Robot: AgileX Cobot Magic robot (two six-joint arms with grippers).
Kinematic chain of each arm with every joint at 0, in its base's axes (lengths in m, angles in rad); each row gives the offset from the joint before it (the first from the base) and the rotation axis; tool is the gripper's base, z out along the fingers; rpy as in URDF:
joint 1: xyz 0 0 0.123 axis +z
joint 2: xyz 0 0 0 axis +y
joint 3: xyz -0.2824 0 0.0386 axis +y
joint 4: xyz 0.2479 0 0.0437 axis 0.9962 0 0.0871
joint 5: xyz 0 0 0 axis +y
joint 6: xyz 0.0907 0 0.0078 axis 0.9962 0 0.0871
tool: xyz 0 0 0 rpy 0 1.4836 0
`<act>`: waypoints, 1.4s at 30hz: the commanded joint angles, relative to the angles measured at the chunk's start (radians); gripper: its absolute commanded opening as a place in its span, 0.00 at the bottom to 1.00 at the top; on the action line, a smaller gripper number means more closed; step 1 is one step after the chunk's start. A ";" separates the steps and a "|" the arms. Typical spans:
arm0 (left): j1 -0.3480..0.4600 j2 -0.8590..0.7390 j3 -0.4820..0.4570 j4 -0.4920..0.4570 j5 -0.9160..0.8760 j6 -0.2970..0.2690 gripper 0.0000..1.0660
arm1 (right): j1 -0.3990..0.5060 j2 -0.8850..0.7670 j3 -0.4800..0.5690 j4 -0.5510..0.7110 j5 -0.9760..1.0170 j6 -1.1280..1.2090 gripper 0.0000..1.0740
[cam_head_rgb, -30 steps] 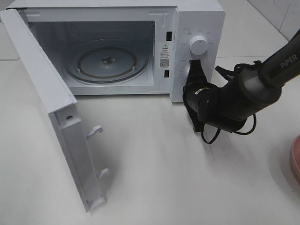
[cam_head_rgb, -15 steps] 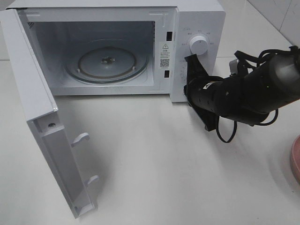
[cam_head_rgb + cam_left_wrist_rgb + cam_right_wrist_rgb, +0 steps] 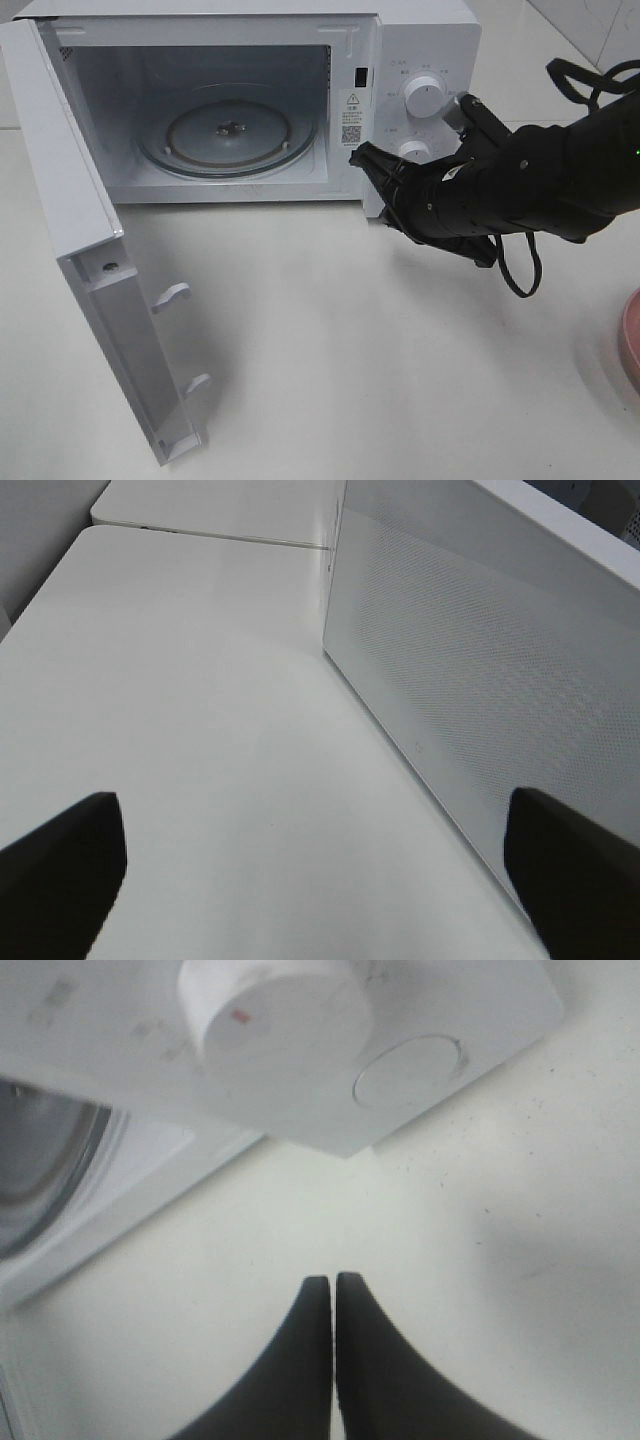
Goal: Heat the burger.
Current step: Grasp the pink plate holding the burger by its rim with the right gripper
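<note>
On the white tabletop (image 3: 350,380), toward its far edge: an open microwave (image 3: 425,40) with the right gripper (image 3: 358,157) at its front.
The door (image 3: 60,170) stands wide at the left, with the glass turntable (image 3: 228,135) inside. The right gripper's fingers are pressed together near the lower knob (image 3: 414,150). The left gripper (image 3: 310,810) is spread wide, holding nothing. A pink plate (image 3: 632,335) sits at the right edge. I cannot tell where the burger is.

The right arm (image 3: 545,175) is rounded black, with a looping black cable (image 3: 520,292) and 2 tapered fingers (image 3: 290,1370).
</note>
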 commanded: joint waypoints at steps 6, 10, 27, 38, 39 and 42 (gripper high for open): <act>0.006 -0.007 0.001 -0.001 -0.007 0.000 0.92 | 0.000 -0.090 0.001 -0.169 0.277 -0.268 0.00; 0.006 -0.007 0.001 -0.001 -0.007 0.000 0.92 | 0.000 -0.131 0.001 -0.268 0.394 -0.269 0.01; 0.006 -0.007 0.001 -0.001 -0.007 0.000 0.92 | -0.105 -0.313 0.001 -0.577 0.896 -0.223 0.07; 0.006 -0.007 0.001 -0.001 -0.007 0.000 0.92 | -0.269 -0.443 0.001 -0.767 1.058 -0.157 0.22; 0.006 -0.007 0.001 -0.001 -0.007 0.000 0.92 | -0.276 -0.444 0.001 -0.779 1.072 -0.150 0.33; 0.006 -0.007 0.001 -0.001 -0.007 0.000 0.92 | -0.291 -0.444 0.005 -0.811 1.105 -0.145 0.56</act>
